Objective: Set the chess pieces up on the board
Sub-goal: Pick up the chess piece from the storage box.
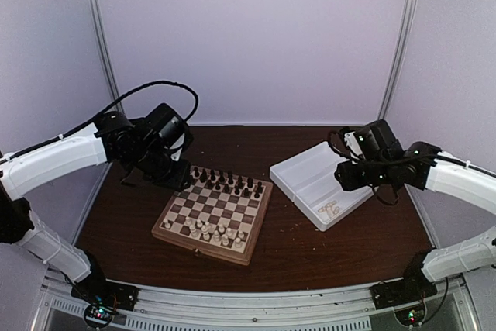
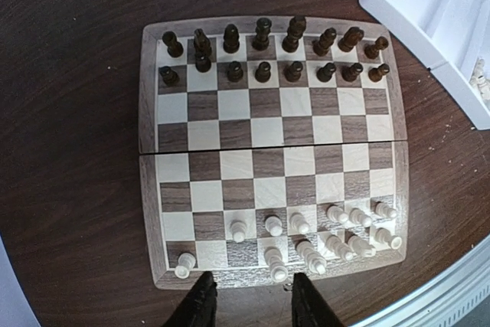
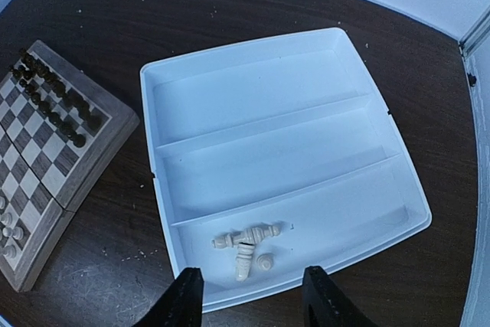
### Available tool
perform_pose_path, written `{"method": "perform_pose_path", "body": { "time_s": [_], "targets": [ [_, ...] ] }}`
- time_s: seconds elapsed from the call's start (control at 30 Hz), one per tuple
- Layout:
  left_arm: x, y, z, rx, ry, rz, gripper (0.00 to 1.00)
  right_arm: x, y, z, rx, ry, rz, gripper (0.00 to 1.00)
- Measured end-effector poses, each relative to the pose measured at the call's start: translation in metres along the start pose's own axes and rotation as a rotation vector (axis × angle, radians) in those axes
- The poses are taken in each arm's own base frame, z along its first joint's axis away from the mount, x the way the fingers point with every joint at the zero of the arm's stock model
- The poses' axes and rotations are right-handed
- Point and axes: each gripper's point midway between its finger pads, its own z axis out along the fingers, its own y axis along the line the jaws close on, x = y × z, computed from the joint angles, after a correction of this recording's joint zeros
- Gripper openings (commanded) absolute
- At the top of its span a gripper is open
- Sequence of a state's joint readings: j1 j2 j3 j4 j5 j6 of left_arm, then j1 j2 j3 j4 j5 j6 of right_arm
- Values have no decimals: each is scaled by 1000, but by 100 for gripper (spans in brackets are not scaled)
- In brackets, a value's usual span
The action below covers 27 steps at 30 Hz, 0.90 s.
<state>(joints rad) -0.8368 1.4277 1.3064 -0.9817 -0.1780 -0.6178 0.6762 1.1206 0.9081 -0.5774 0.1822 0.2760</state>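
The board [image 2: 147,151] lies in the middle of the table, also in the top view [image 1: 203,245]. Several cream chess pieces [image 2: 337,229] stand on its two near rows, crowded to the right, and one stands alone at the left corner [image 2: 184,265]. My left gripper [image 2: 255,305] hovers open just off the board's near edge with nothing between its fingers. A small cluster of cream pieces [image 3: 249,246] lies on its side in the white tray's nearest compartment. My right gripper [image 3: 251,298] is open above that compartment's near wall, holding nothing.
Dark pieces [image 2: 264,51] fill the board's two far rows. The white tray [image 3: 268,89] has three long compartments and sits right of the board [image 1: 310,168]. The tray's two far compartments are bare. Grey walls enclose the dark table.
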Motion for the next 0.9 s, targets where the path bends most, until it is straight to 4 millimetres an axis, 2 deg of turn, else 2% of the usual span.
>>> {"method": "perform_pose_path", "body": {
  "time_s": [0.1,0.3,0.53,0.73,0.9],
  "targets": [
    [-2,1,-11,15,-27,-1,36,10,2,9,-7,129,-15,46],
    [-4,5,-31,39,-88,-10,41,44,5,28,-18,381,-53,44],
    [-8,14,-65,80,-213,-37,45,68,0,56,-21,538,-63,38],
    [-6,22,-71,65,-244,-44,47,87,-11,74,-17,628,-50,32],
    [-4,24,-69,56,-244,-44,47,97,-14,83,-22,675,-54,32]
  ]
}}
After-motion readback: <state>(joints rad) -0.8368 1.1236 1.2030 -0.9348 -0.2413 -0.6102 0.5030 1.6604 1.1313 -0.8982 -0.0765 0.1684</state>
